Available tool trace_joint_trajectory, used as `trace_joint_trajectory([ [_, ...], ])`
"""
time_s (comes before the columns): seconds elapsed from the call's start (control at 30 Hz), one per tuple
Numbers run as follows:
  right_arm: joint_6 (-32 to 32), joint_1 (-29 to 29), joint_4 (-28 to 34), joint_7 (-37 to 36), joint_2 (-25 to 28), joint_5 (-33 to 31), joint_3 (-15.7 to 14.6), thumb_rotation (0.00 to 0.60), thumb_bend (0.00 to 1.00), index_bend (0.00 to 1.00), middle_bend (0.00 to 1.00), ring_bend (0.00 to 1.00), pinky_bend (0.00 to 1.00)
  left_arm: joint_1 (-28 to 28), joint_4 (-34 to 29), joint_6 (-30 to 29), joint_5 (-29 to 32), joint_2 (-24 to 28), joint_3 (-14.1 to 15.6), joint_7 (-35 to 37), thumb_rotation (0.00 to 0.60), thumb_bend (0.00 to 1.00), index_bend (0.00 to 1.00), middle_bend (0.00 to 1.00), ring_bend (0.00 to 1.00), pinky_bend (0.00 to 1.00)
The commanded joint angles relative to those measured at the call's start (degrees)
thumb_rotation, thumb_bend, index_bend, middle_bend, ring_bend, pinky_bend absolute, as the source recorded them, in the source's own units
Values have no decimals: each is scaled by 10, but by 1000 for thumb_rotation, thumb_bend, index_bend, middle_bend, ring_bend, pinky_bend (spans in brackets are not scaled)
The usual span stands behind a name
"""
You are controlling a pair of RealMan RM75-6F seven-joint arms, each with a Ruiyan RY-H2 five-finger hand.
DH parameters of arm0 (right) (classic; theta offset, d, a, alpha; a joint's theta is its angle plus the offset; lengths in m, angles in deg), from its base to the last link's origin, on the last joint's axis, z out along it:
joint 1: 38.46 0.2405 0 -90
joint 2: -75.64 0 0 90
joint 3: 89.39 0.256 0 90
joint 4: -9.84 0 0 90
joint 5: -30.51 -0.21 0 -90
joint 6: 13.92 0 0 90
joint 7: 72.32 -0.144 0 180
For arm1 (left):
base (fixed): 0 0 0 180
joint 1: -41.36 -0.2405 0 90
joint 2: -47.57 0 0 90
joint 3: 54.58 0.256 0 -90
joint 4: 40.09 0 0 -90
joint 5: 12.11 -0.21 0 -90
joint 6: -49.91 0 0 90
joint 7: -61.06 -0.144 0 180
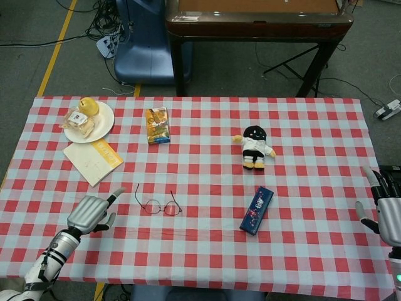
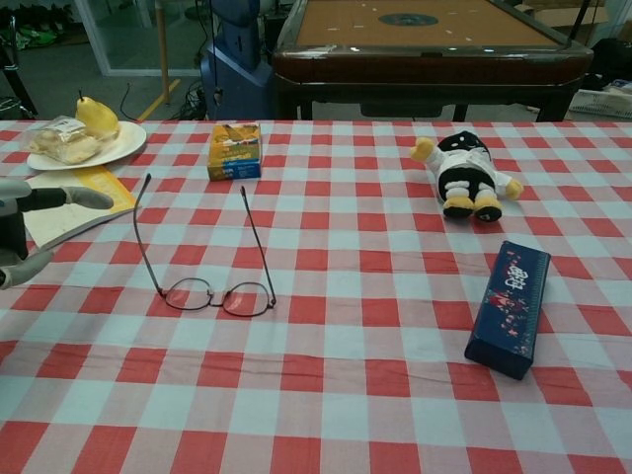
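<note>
My left hand [image 1: 93, 212] hovers over the checked table [image 1: 207, 244] at the front left, fingers apart and holding nothing; it shows at the left edge of the chest view as my left hand [image 2: 30, 222]. Wire-framed glasses [image 1: 158, 204] lie open just to its right, also seen as glasses [image 2: 209, 286]. My right hand [image 1: 388, 210] stays at the table's far right edge, fingers spread and empty. A dark blue box [image 1: 257, 210] lies between glasses and right hand.
A plate [image 1: 105, 125] with a pear [image 1: 89, 105] and wrapped bread sits at the back left, a yellow notebook [image 1: 93, 161] in front of it. An orange carton [image 1: 157, 125] and a plush doll [image 1: 255, 147] lie further back. A wooden table [image 1: 257, 19] stands behind.
</note>
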Motion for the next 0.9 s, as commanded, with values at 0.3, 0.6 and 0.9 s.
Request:
trace_joint_trajectory([
  [0.3, 0, -3, -18, -19, -5, -3, -1, 600, 378, 0, 162, 101, 190, 23, -32, -22, 46, -41, 2, -76, 497, 595, 0, 1000, 1000, 1000],
  [0.6, -3, -7, -31, -33, -8, -2, -2, 600, 383, 0, 167, 101, 190, 41, -43, -30, 77, -93, 14, -133, 501, 595, 0, 1000, 1000, 1000],
  [0.9, -4, -11, -43, -46, -11, -4, -2, 600, 386, 0, 168, 101, 190, 68, -48, -17, 125, -133, 25, -168, 503, 595, 0, 1000, 1000, 1000],
])
